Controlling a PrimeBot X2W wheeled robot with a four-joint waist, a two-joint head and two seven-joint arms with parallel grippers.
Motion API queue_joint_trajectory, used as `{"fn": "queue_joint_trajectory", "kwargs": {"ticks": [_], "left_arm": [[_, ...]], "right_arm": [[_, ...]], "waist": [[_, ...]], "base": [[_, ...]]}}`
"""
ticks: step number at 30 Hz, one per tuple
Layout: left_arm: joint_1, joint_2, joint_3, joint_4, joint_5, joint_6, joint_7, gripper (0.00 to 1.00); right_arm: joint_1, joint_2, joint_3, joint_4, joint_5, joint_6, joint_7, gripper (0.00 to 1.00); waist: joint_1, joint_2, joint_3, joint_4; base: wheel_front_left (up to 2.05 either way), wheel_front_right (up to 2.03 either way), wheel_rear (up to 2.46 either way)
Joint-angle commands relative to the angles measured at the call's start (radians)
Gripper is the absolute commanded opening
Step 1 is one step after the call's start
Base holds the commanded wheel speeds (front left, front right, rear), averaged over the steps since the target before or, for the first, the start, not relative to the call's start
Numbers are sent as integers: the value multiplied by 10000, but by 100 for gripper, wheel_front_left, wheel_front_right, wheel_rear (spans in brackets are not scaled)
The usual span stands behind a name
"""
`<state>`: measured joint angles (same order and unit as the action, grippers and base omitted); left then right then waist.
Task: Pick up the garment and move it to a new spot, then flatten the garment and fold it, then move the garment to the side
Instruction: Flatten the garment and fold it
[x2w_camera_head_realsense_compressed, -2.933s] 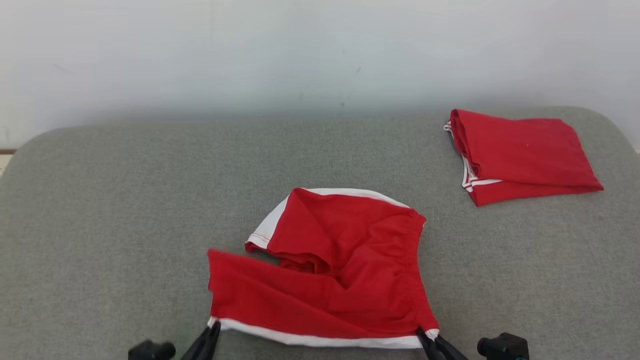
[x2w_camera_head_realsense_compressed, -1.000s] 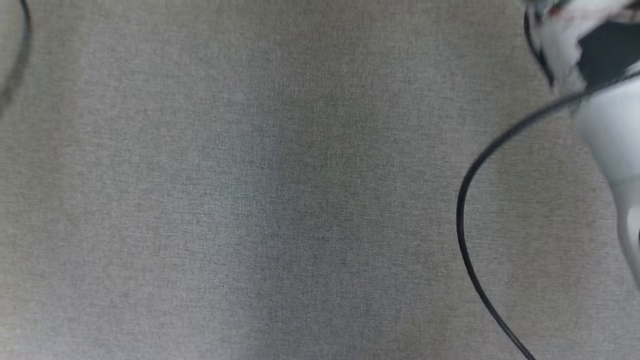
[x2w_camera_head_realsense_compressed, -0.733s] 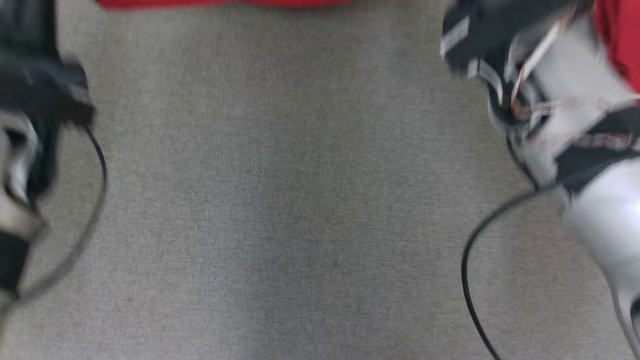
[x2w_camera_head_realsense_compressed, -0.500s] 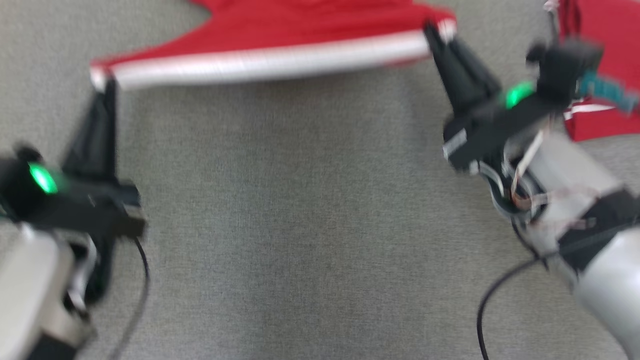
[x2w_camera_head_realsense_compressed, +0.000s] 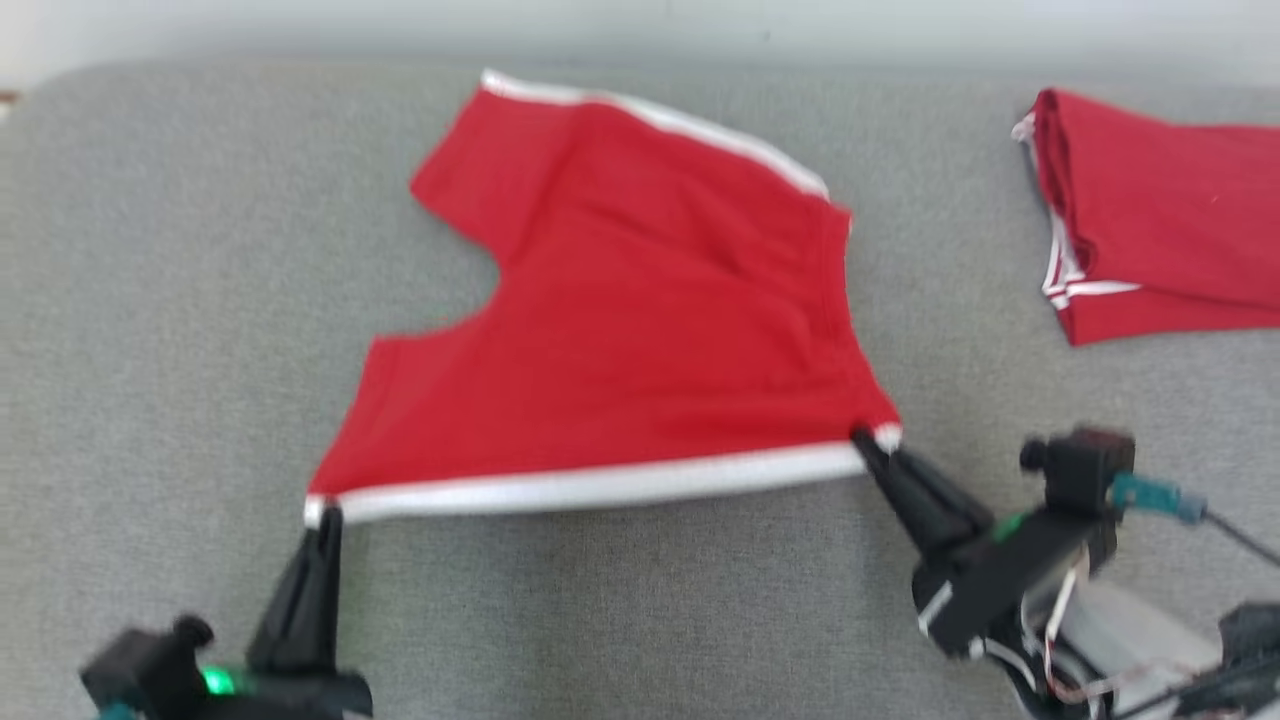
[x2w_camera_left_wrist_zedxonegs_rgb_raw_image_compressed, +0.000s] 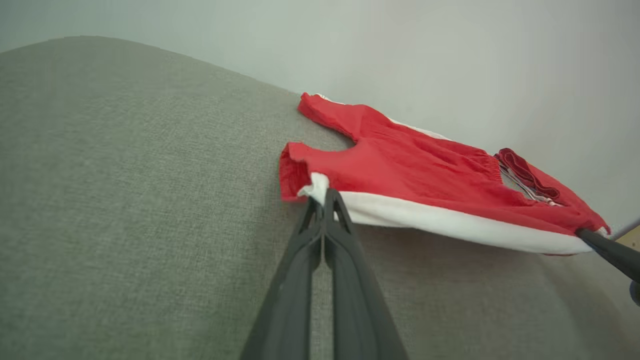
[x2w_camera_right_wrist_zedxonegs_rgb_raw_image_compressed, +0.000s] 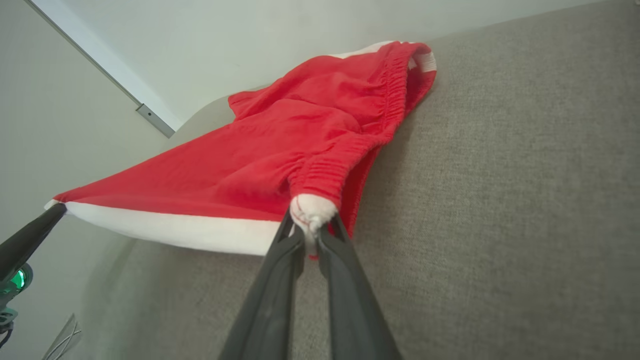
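The garment (x2w_camera_head_realsense_compressed: 640, 320) is a pair of red shorts with white side bands, spread across the grey cushioned surface (x2w_camera_head_realsense_compressed: 180, 300). My left gripper (x2w_camera_head_realsense_compressed: 325, 515) is shut on its near left corner, on the white band. My right gripper (x2w_camera_head_realsense_compressed: 870, 445) is shut on the near right corner, by the elastic waistband. The white band hangs taut between the two grips, a little above the surface. In the left wrist view my left gripper (x2w_camera_left_wrist_zedxonegs_rgb_raw_image_compressed: 324, 196) pinches the white edge of the garment (x2w_camera_left_wrist_zedxonegs_rgb_raw_image_compressed: 410, 170). In the right wrist view my right gripper (x2w_camera_right_wrist_zedxonegs_rgb_raw_image_compressed: 310, 231) pinches a bunched white corner of the garment (x2w_camera_right_wrist_zedxonegs_rgb_raw_image_compressed: 280, 150).
A second red garment (x2w_camera_head_realsense_compressed: 1160, 240), folded, lies at the far right of the surface. A pale wall (x2w_camera_head_realsense_compressed: 640, 25) runs behind the surface's far edge. Bare grey surface lies to the left and in front of the spread shorts.
The head camera has swung up from the bare surface to the shorts. Since the earliest frame the crumpled shorts have been spread out flat, both grippers still holding the white band's corners.
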<state>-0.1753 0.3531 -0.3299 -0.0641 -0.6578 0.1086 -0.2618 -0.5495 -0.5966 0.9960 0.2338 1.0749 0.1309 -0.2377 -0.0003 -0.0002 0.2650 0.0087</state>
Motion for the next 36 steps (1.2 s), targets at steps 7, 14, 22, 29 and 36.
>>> {"fn": "queue_joint_trajectory", "kwargs": {"ticks": [7, 14, 22, 29, 36], "left_arm": [[1858, -489, 639, 314, 445, -91, -45, 0], [2665, -847, 1215, 453, 564, -236, -47, 0], [2894, -920, 1781, 521, 810, -468, -48, 0], [1518, -272, 1922, 597, 1244, -776, 119, 0], [-844, 838, 1817, 656, 1700, -1188, 1221, 0]], "right_arm": [[2253, -528, -337, -610, 165, -7, 270, 0], [3737, -696, -888, -1370, 62, -8, 819, 0], [4834, -302, -1937, -2368, -540, -11, 1717, 0], [4513, 623, -2859, -2930, -1218, -10, 1870, 0], [3478, 1741, -3479, -2714, -1671, -8, 1999, 0]], "waist": [[3, 2, -1232, 71], [3, 2, -1471, 146], [3, 2, -1566, 104], [3, 2, -1244, -258], [3, 2, -366, -1107]], "base": [[0, 0, 0], [0, 0, 0], [0, 0, 0], [0, 0, 0], [0, 0, 0]]}}
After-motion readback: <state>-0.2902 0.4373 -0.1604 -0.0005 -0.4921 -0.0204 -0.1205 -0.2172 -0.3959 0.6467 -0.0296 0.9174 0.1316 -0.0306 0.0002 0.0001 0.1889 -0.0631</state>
